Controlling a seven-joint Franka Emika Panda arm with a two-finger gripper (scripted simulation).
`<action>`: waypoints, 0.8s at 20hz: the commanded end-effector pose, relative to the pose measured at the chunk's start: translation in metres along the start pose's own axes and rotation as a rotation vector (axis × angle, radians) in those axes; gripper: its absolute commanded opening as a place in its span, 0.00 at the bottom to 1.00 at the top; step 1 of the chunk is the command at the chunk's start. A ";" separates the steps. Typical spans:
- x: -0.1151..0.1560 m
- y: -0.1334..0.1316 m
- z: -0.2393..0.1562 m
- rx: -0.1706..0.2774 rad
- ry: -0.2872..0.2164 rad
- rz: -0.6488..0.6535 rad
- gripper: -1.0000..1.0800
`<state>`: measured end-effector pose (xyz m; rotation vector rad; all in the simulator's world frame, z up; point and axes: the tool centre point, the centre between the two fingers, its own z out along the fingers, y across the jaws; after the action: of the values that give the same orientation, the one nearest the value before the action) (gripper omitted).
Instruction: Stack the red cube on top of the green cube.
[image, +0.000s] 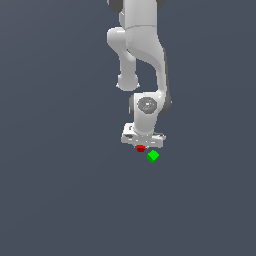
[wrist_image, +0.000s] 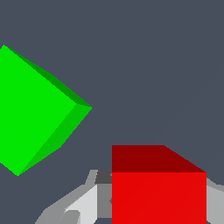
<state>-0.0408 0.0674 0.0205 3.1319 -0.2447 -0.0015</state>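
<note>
The red cube (image: 140, 148) sits directly under the white hand, between the fingers of my gripper (image: 142, 145). In the wrist view the red cube (wrist_image: 159, 192) fills the space between both grey fingers (wrist_image: 81, 205), which touch its sides, so the gripper is shut on it. The green cube (image: 153, 156) lies just beside it, slightly nearer the camera and toward the exterior view's right, turned about 45 degrees. The wrist view shows the green cube (wrist_image: 35, 109) close by and apart from the red one. I cannot tell whether the red cube rests on the floor or is raised.
A plain dark grey surface (image: 60, 190) spreads all around the two cubes. The white arm (image: 142, 50) rises above the gripper toward the top of the exterior view.
</note>
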 end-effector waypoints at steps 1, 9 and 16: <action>0.000 0.000 -0.002 0.000 0.001 0.000 0.00; -0.001 0.000 -0.034 0.000 0.001 0.000 0.00; -0.001 0.000 -0.079 0.000 0.001 0.000 0.00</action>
<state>-0.0416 0.0671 0.0903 3.1321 -0.2448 0.0001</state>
